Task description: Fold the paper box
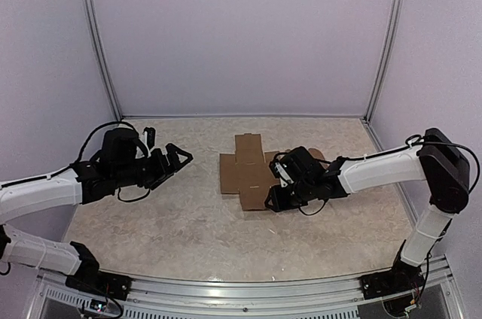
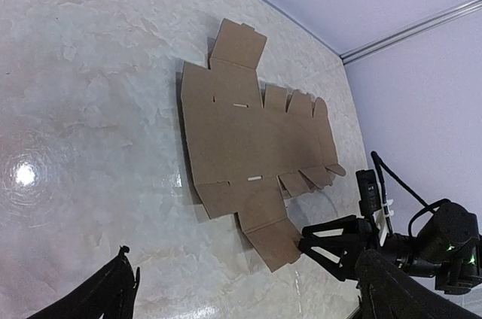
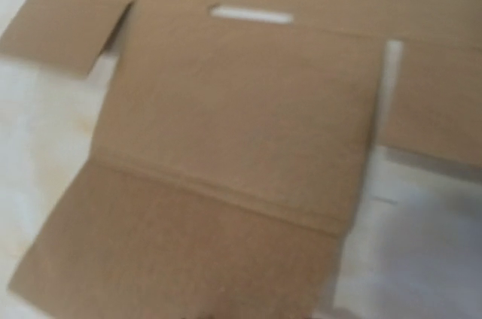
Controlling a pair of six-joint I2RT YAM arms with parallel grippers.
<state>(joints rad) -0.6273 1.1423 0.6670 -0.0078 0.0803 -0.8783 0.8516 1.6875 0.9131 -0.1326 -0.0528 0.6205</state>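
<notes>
The paper box (image 1: pixel 247 171) lies as a flat brown die-cut sheet on the marbled table, with flaps and tabs spread out. My left gripper (image 1: pixel 183 156) hovers to the left of the sheet, open and empty, its dark fingers (image 2: pixel 113 293) framing the sheet (image 2: pixel 241 138) in the left wrist view. My right gripper (image 1: pixel 269 200) is low at the sheet's nearest flap, and its tips (image 2: pixel 305 244) meet that flap's outer edge. The right wrist view shows the flap, its crease (image 3: pixel 226 198) and the parts of the sheet around them close up and blurred. Its own fingers are out of frame there.
Lilac walls and metal corner posts (image 1: pixel 384 41) close the back and sides. The table's near edge carries an aluminium rail (image 1: pixel 248 289) with both arm bases. Bare table (image 1: pixel 188 236) lies in front of the sheet.
</notes>
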